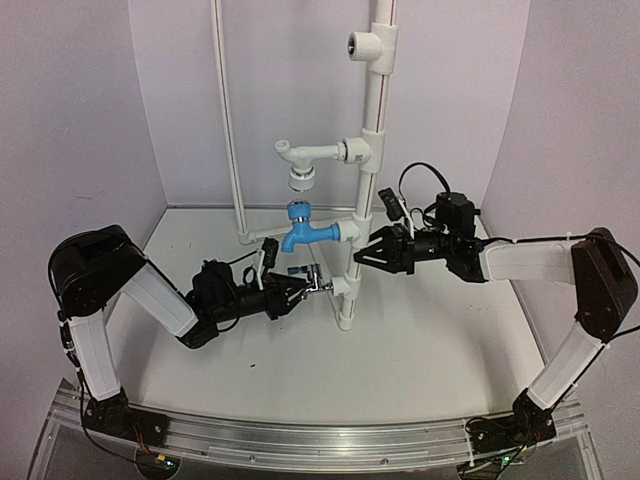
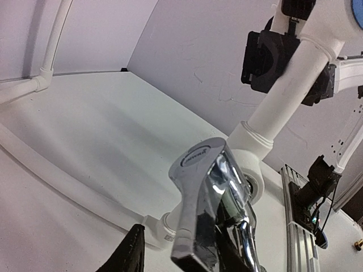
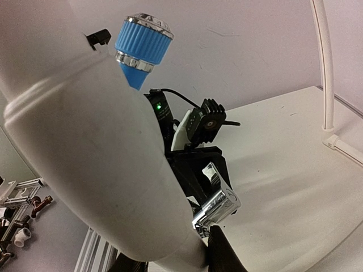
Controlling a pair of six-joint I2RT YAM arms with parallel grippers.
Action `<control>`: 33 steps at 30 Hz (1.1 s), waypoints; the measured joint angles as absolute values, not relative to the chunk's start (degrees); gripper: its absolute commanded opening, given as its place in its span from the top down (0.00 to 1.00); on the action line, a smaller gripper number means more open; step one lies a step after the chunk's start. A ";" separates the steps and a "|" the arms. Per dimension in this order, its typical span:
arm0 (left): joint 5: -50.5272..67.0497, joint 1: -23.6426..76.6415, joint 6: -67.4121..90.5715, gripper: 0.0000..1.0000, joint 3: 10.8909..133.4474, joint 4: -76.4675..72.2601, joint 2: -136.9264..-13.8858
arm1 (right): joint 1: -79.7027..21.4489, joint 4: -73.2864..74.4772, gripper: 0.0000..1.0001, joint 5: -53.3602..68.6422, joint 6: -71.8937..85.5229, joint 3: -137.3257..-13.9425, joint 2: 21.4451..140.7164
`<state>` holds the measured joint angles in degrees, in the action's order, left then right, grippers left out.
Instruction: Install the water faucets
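Observation:
The small silver water faucet (image 1: 315, 278) sticks out sideways from the lowest tee fitting (image 1: 343, 285) on the upright white pipe (image 1: 365, 200). My left gripper (image 1: 300, 287) is at its lever handle. In the left wrist view the faucet (image 2: 212, 198) stands between the fingers of the gripper (image 2: 181, 258); the left finger (image 2: 130, 255) is clear of the handle, so the jaws are open. My right gripper (image 1: 362, 252) is shut on the white pipe (image 3: 85, 141) just above that tee. In the right wrist view the faucet (image 3: 218, 207) shows beside the pipe.
A blue plastic tap (image 1: 300, 230) is mounted on the pipe above the faucet. Higher up are a white elbow spout (image 1: 303, 160) and an open tee (image 1: 370, 42). A thin white pipe (image 1: 228, 120) runs up the back wall. An aluminium rail (image 1: 300, 440) lines the near edge.

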<state>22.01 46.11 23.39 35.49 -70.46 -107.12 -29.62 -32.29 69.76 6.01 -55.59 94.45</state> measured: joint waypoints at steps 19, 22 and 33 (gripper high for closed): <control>22.61 45.49 18.63 0.12 30.56 -70.43 -98.85 | -29.51 -31.70 1.00 72.13 6.07 -55.59 94.43; 25.67 46.69 20.04 0.06 30.42 -69.40 -92.89 | -29.76 -31.72 1.00 71.72 6.09 -55.59 94.43; 30.82 46.01 28.83 0.00 32.87 -66.65 -91.87 | -29.93 -31.75 1.00 71.47 6.18 -55.59 94.43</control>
